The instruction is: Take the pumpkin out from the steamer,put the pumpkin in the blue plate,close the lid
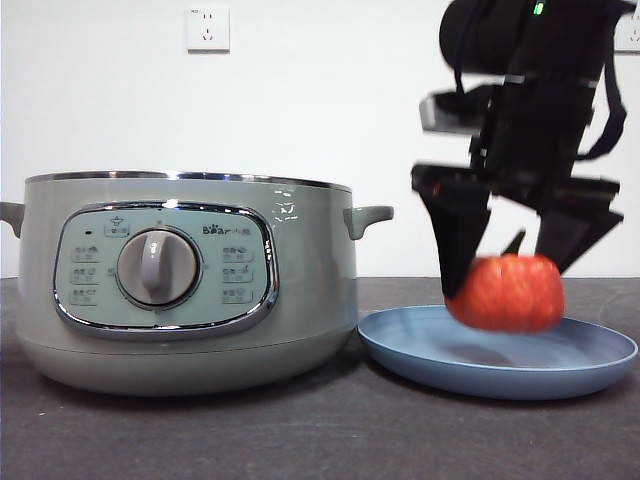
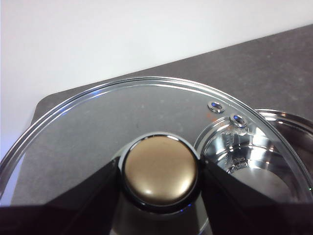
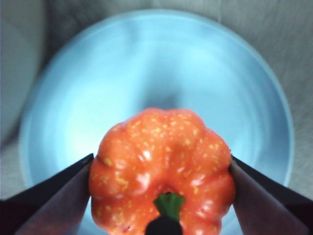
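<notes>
Dark grey table fills the low part of the front view, with a white wall and a white socket [image 1: 207,28] far behind. Nearest to me, at the lower right, sits the wide, shallow light-blue plate [image 1: 590,362]. I see the small orange-red ribbed pumpkin [image 1: 506,292] with its green stem just above the middle of the plate, blurred, and I cannot tell if it touches yet. My right gripper [image 1: 510,270] comes down from the upper right and squeezes the pumpkin on both sides.

At the left stands the big round pale green steamer [image 1: 300,300] with its shiny rim and dial. It has no lid on.

In the left wrist view, my left gripper [image 2: 160,183] pinches the round knob of the glass lid [image 2: 88,127] with the shiny rim.

I think I am on the putting-down step. Next I should lower the pumpkin gently, let go, lift away, then bring the lid over the pot.
</notes>
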